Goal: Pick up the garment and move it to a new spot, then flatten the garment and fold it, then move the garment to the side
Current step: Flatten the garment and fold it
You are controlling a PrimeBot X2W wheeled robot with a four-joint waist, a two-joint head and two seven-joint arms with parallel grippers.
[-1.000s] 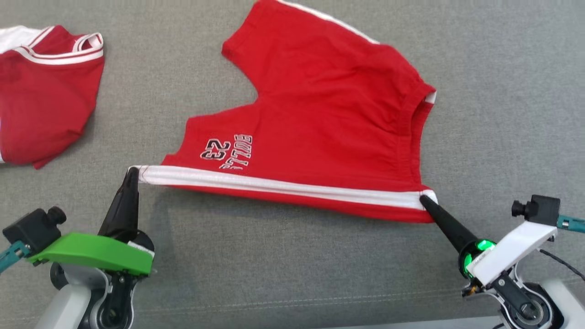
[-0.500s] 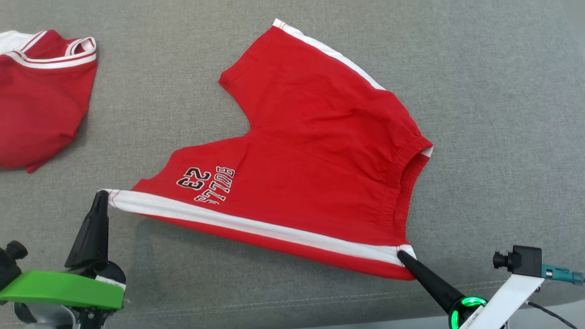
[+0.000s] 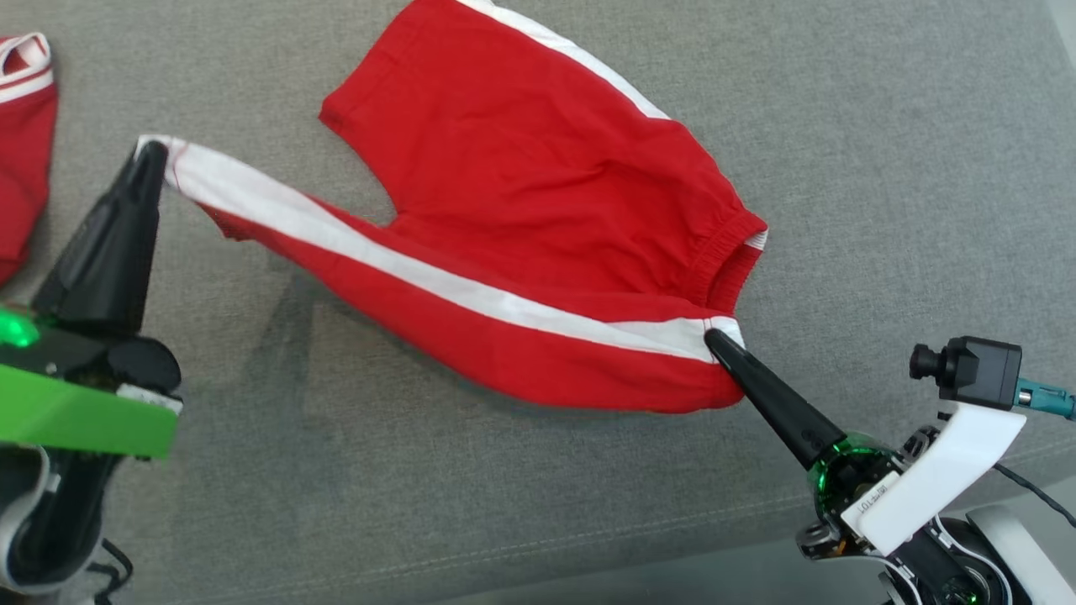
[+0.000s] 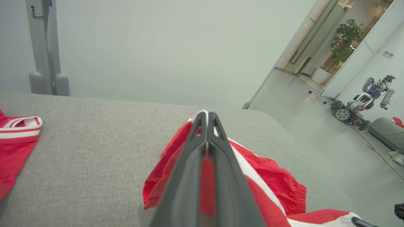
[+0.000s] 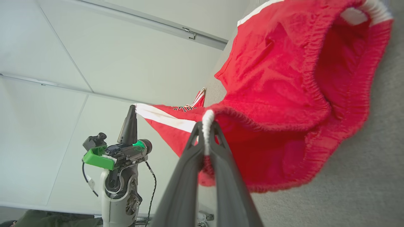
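Holding up 1 pair of red shorts w/ both grippers. Soft knit cloth, a bit wrinkly, w/ a puffy stretchy waistband & 2 wide white stripes, 1 down each side.

Squeezing the leg hem corner tight at one stripe end w/ the L gripper: 2 long dark pointy fingers, pressed together on the cloth. Squeezing the waistband corner at the other end of that stripe w/ the R gripper, pinched tight the same way. Lifting the near leg into a long sagging band btwn the 2 tips, w/ a shadow under it. Leaving the far leg & seat flat on the grey couch cushion, up in the middle of head view. Rough woven grey cover, w/ 1 stitched seam near the front edge. Showing tiny black-&-white letters on the hanging leg in R wrist view, too small to read.

Lying far L on the cushion, well apart from the shorts: 1 more red garment w/ white trim bands.

Blocking part of the shorts in L wrist view: the L gripper's own dark fingers. Standing past the couch: 1 grey post, 1 leafy plant in a pale pot, 1 other wheeled robot on the floor.
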